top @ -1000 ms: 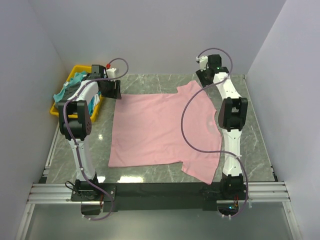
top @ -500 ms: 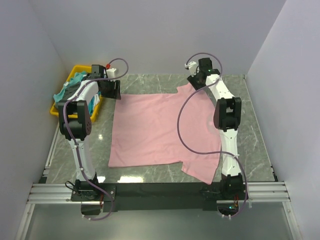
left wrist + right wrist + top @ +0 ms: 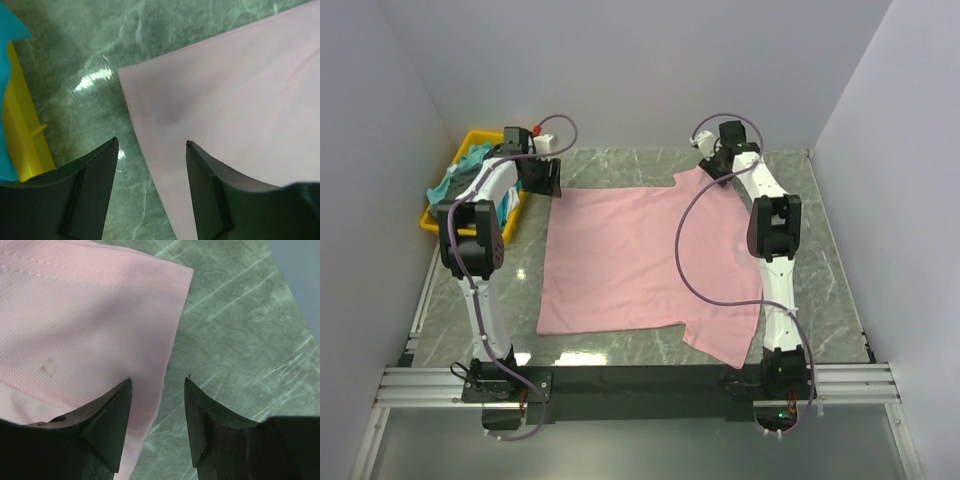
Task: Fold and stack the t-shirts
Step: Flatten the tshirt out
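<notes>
A light pink t-shirt [image 3: 640, 255] lies spread flat on the marble table, one sleeve at the far side and the other hanging toward the near edge. My left gripper [image 3: 550, 180] hovers open over the shirt's far left corner; in the left wrist view [image 3: 151, 145] its jaws straddle the pink hem edge [image 3: 145, 130]. My right gripper [image 3: 708, 168] stands open at the far sleeve; in the right wrist view [image 3: 157, 382] its jaws straddle the sleeve's edge [image 3: 165, 360], nothing pinched. Teal cloth [image 3: 446, 186] and dark grey cloth [image 3: 472, 172] lie in the bin.
A yellow plastic bin [image 3: 470, 137] stands at the far left, beside my left arm; its wall [image 3: 22, 145] shows in the left wrist view. Grey walls close in the table on three sides. Purple cables loop over both arms.
My right arm has swung left and down onto the far sleeve, and its jaws have narrowed a little. The left arm and the shirt have stayed put.
</notes>
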`<state>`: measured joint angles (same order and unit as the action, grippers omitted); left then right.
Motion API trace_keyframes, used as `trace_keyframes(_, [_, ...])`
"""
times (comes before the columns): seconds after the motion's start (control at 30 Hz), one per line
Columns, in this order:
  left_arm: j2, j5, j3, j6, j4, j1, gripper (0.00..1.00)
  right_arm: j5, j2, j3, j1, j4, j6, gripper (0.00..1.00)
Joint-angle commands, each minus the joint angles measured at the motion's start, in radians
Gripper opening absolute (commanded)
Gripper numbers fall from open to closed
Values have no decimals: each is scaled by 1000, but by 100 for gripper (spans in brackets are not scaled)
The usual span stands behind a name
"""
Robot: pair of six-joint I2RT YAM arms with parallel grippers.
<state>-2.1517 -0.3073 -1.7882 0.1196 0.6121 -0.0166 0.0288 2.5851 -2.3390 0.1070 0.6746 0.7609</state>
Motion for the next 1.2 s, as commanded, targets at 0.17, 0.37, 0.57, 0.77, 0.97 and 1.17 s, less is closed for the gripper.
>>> trace_keyframes(0.17, [-7, -3, -39, 46, 12, -28, 62, 36, -23, 79, 0, 151, 86, 50])
trace_keyframes(0.37, [36, 57, 85, 87, -40, -91, 60, 52, -34, 78, 0, 151, 84, 41])
trace_keyframes(0.57, [12, 54, 21, 69, -17, -95, 60, 72, 7, 16, -3, 203, 83, 13])
trace_keyframes(0.77, [-13, 56, -37, 58, -31, -95, 60, 63, -46, 92, -4, 146, 75, 0])
trace_keyframes(0.97, [-36, 42, -74, 41, -35, -95, 60, 140, -138, 132, -7, 121, 5, 0])
trace_keyframes(1.17, [-27, 31, -63, 48, -26, -95, 60, 186, -160, 148, -7, 264, 26, 0])
